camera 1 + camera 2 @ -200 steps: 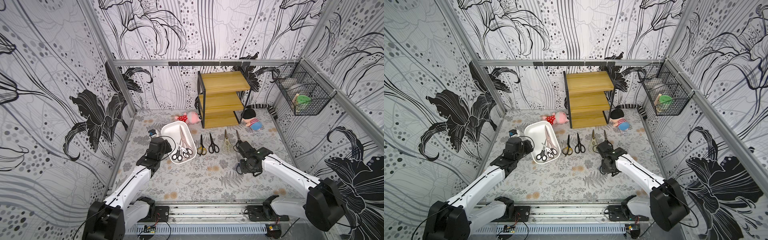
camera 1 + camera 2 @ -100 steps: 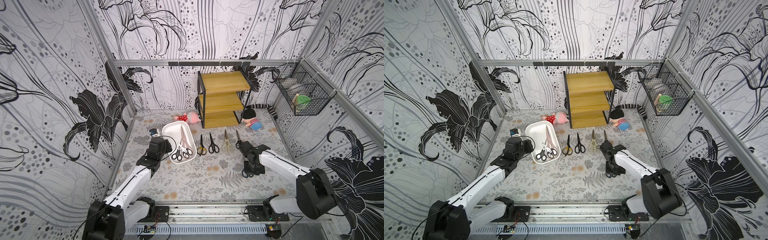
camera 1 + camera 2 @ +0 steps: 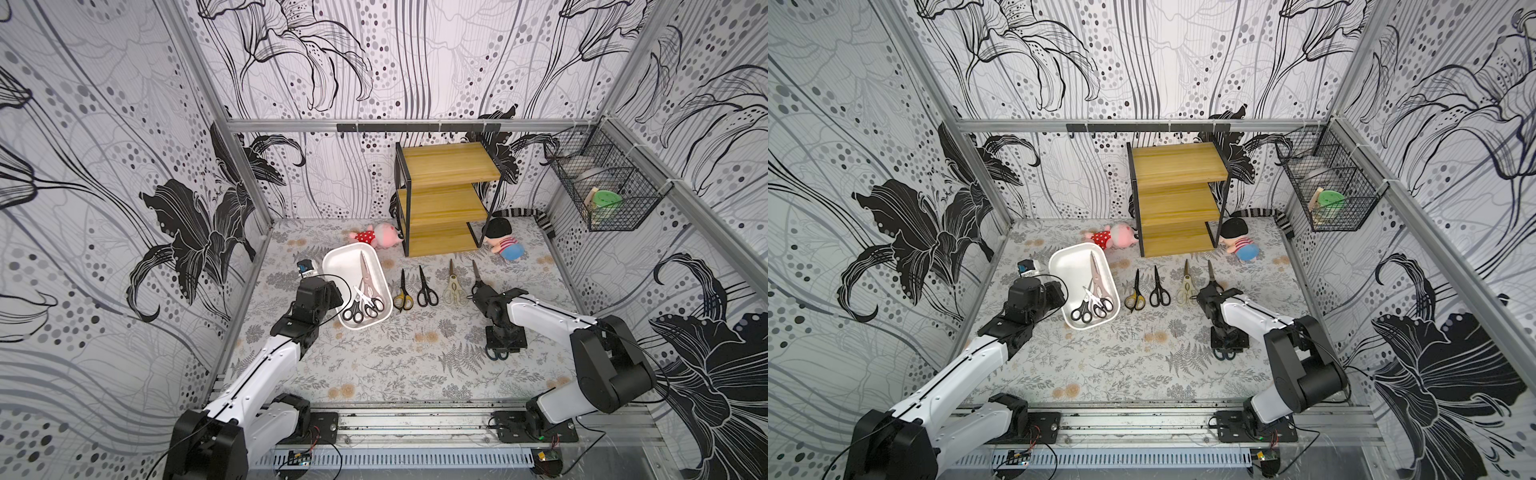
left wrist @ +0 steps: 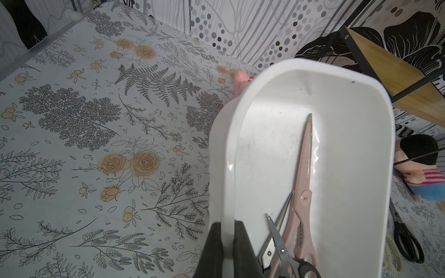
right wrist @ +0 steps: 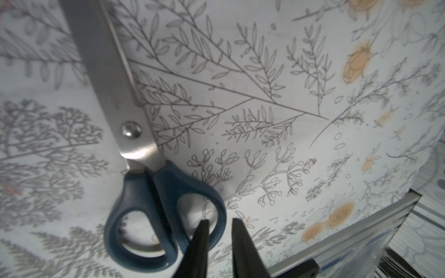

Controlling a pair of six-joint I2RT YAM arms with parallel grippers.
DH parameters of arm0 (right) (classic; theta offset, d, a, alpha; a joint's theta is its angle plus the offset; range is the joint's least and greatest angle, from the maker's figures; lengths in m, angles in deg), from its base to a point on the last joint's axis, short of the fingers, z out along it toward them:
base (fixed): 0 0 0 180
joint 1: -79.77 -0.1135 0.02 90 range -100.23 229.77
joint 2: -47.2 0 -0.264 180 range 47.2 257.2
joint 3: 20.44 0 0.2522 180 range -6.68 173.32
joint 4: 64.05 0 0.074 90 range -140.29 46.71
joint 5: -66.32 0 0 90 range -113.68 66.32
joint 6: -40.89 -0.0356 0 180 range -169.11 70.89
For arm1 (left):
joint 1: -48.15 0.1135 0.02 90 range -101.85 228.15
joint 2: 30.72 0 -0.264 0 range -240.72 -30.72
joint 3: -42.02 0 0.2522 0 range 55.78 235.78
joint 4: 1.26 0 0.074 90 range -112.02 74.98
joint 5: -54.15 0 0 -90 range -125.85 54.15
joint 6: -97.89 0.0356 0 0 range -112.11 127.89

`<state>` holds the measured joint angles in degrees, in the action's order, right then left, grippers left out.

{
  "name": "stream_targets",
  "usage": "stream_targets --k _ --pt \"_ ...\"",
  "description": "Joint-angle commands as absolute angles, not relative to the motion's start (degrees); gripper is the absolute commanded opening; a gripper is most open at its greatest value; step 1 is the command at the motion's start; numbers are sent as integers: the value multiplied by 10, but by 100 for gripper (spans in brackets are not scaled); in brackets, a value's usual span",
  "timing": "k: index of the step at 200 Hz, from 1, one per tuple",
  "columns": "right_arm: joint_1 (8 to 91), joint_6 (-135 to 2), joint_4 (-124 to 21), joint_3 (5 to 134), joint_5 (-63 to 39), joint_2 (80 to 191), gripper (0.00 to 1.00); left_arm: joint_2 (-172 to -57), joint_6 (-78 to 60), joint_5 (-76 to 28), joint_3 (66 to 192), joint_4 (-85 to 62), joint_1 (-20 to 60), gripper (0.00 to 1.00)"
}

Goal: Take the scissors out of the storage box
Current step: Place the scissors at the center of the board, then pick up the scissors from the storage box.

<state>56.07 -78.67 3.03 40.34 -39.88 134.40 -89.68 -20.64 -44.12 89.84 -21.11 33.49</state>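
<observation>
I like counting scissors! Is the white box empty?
No, pink scissors and black-handled scissors lie inside the white box.

Dark blue scissors [image 3: 497, 354]: both top views show only the handle loops, the rest sits under the right gripper [image 5: 220, 221]. Right wrist view cuts the blade at the frame edge, tip unseen; can't tell whether the finger [image 5: 196, 250] touches the loop. Rightmost row scissors [image 3: 476, 272]: blade shows, handles hidden by the right arm, colour unknown. Storage box [image 4: 349, 144]: left wrist view crops the pink scissors [image 4: 304, 173] handles at the frame edge; black-handled pairs [image 3: 363, 296] overlap, can't separate blades. Wire basket [image 3: 636, 208] contents and the small blue-white item [image 3: 306, 268] beside the box: too small to identify.
</observation>
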Motion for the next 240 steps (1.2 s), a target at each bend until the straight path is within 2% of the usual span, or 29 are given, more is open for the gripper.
stream_targets --k 1,44,73,100,147,177,205,240 --pt "563 -792 41 419 -415 1325 31 -880 -218 -454 893 -185 333 0" --pt "561 -787 63 520 -392 1297 37 -860 -229 -461 888 -237 333 0" --pt "540 -765 -31 583 -300 1289 37 -831 -250 -469 863 -255 333 0" --pt "468 -767 -147 624 -265 1307 37 -808 -275 -485 835 -248 333 0" --pt "334 -731 -244 747 -267 1423 35 -809 -294 -523 832 -262 333 0" --pt "264 -693 -248 845 -252 1546 35 -816 -294 -529 838 -270 332 0" --pt "228 -674 -231 934 -247 1637 34 -817 -295 -536 839 -273 333 0" --pt "212 -652 -193 1001 -251 1707 29 -820 -295 -546 844 -284 333 0"
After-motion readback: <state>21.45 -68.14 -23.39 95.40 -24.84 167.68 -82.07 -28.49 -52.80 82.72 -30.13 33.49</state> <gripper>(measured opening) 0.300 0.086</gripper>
